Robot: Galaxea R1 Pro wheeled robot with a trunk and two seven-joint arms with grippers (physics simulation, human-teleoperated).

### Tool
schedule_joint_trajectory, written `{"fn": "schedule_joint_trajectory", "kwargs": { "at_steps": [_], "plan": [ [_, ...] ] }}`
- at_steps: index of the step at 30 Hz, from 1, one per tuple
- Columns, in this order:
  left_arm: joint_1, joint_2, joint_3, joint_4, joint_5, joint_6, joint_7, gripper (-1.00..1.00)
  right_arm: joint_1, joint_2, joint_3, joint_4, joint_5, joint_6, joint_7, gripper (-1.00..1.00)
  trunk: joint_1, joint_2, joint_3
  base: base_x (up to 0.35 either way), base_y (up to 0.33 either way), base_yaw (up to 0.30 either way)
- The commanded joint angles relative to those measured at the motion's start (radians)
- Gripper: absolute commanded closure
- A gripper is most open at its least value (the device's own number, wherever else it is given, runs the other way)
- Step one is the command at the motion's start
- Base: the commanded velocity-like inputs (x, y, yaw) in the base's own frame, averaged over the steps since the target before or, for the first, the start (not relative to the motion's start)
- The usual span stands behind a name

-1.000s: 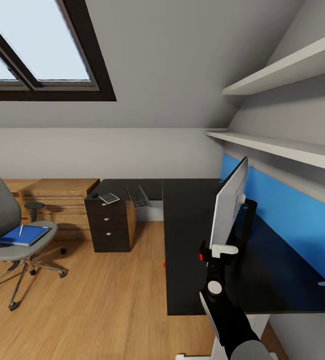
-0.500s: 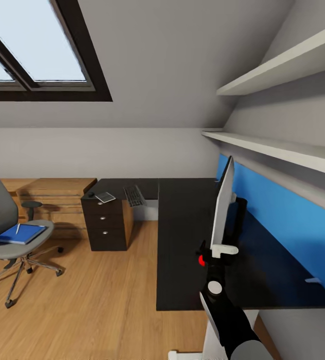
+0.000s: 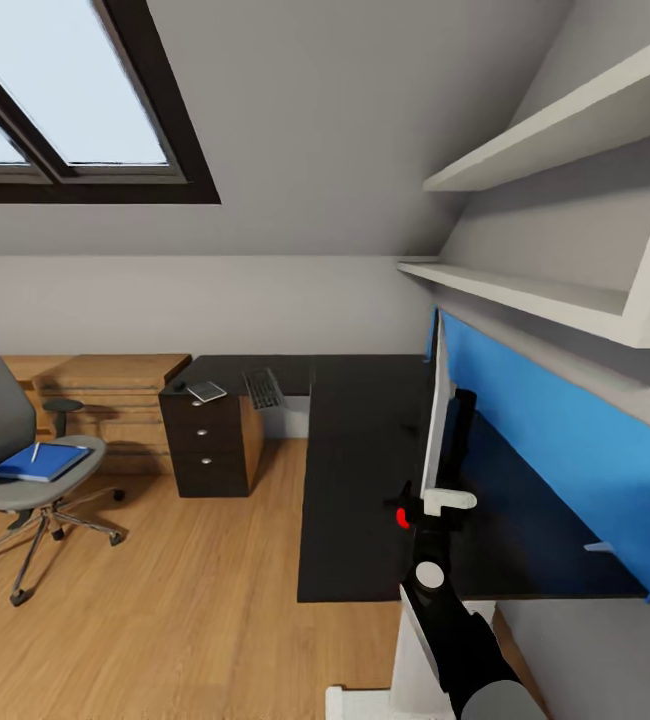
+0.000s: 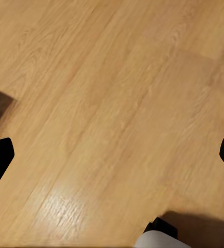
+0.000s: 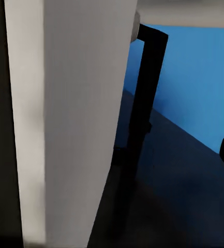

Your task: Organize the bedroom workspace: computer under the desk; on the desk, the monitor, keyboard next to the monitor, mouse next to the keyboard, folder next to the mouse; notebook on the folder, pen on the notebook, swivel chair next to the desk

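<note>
- The monitor [image 3: 435, 410] has the open right tool at its lower edge, edge-on over the table [image 3: 365, 450].
- Left tool [image 4: 112, 155] is held open above the floor [image 4: 106, 93].
- Folder [image 3: 40, 462] is seen on the swivel chair [image 3: 25, 480] at 9 o'clock.

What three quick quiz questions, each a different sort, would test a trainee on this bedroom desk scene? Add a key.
1. True or false: the blue folder lies on the swivel chair seat.
2. The right gripper is open at: A) the keyboard B) the monitor C) the mouse.
3. Fill in: the keyboard lies on the ___.

Key:
1. True; a pen lies on top of the folder.
2. B, the monitor's lower edge.
3. The desk, near the notebook above the drawer unit.
</note>
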Motion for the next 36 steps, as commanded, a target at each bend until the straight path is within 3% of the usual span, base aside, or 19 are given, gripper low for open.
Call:
{"fn": "schedule_joint_trajectory", "kwargs": {
  "at_steps": [1, 23, 36],
  "plan": [
    [0.000, 0.000, -0.001, -0.001, 0.010, -0.004, 0.002, -1.00, -0.001, 0.000, 0.001, 0.001, 0.006, 0.000, -0.006, -1.00, 0.000, -0.001, -0.001, -0.052, -0.107, 0.000],
    [0.000, 0.000, 0.000, -0.001, 0.014, -0.006, 0.002, -1.00, -0.001, 0.000, 0.004, 0.000, 0.006, 0.000, -0.006, -1.00, 0.000, -0.001, -0.001, -0.031, -0.172, 0.000],
    [0.000, 0.000, 0.000, -0.001, 0.014, -0.006, 0.002, -1.00, -0.001, 0.000, 0.006, 0.000, 0.006, 0.000, -0.006, -1.00, 0.000, -0.001, -0.001, -0.017, -0.021, 0.000]
  ]
}}
